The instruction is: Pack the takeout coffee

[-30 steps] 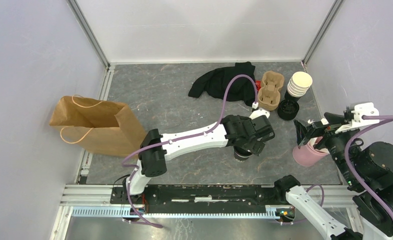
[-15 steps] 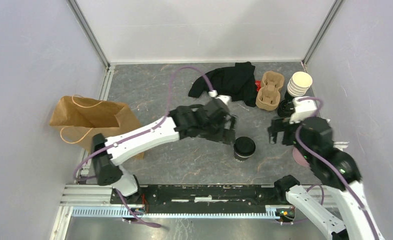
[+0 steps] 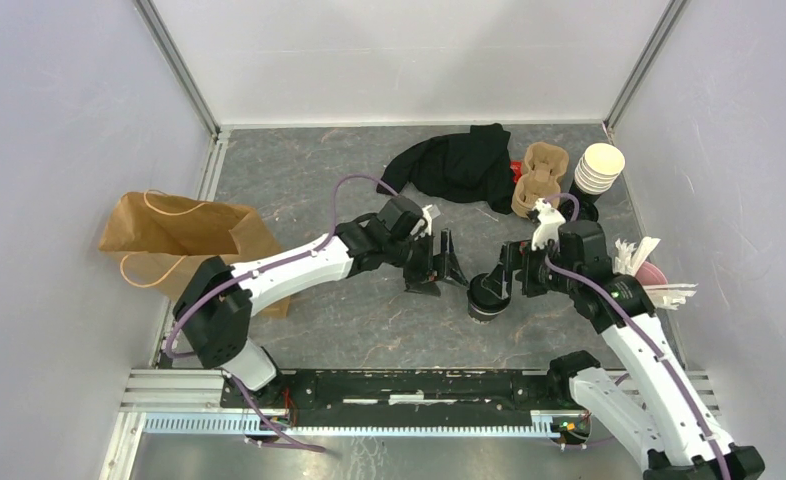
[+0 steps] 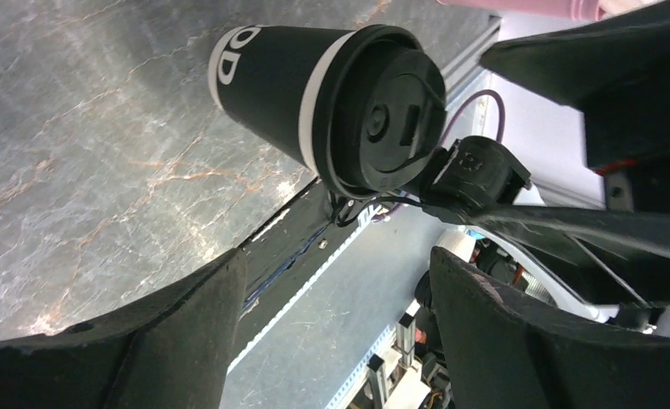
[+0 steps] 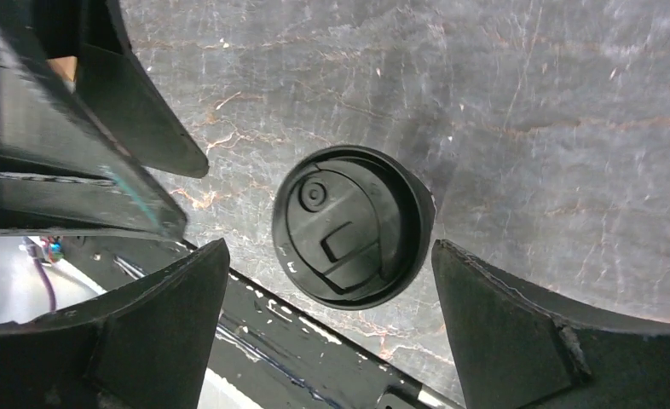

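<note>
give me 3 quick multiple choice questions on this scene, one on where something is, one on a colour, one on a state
1. Where on the table does the paper bag lie, seen from above?
A at the left
B at the right
C in the middle

2. What colour is the lid of the capped cup?
A white
B black
C pink

3. How is the right pincer?
A open, above the cup
B shut on the cup
C shut on a loose lid

Answers:
1 A, the top view shows it at the left side.
2 B, the lid is black in both wrist views.
3 A, its jaws stand wide either side of the cup without touching it.
</note>
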